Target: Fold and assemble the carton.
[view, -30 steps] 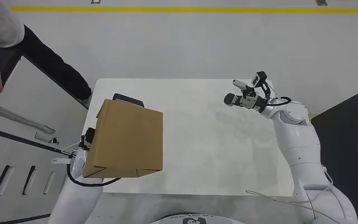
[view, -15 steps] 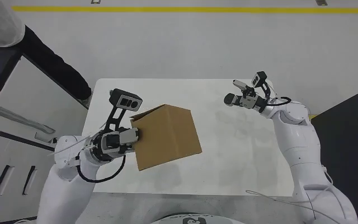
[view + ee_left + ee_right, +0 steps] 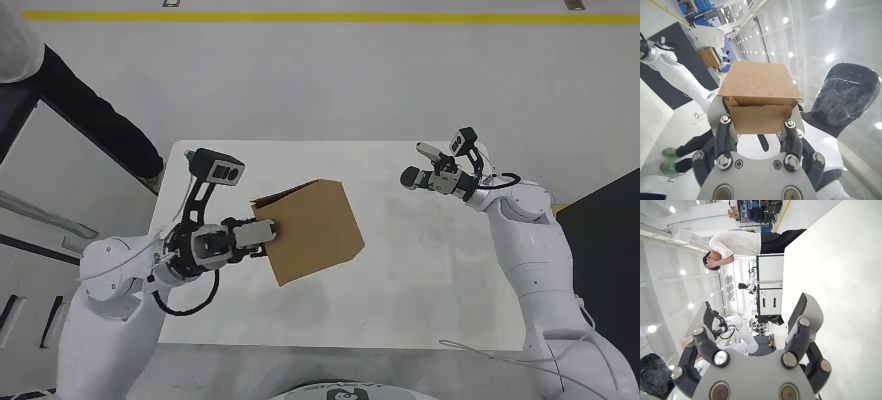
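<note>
1. The carton (image 3: 312,230) hangs centre-left in the top view, over the white surface (image 3: 440,290). It is tilted, one corner pointing to the lower edge. It does not touch the surface.
2. The left gripper (image 3: 262,232) is closed on the carton's left edge. In the left wrist view its fingers (image 3: 714,111) pinch a short flap from both sides, under a larger overhanging panel.
3. Gripping by the edge likely leaves the broad faces and the far end free, so the box can be turned or set down for folding.
4. The right gripper (image 3: 415,165) is at the upper right, well apart from the carton, spread wide and holding nothing. It is probably parked clear, ready to press flaps.
5. A gap shows between the flaps at the gripped end, so assembly looks unfinished.
</note>
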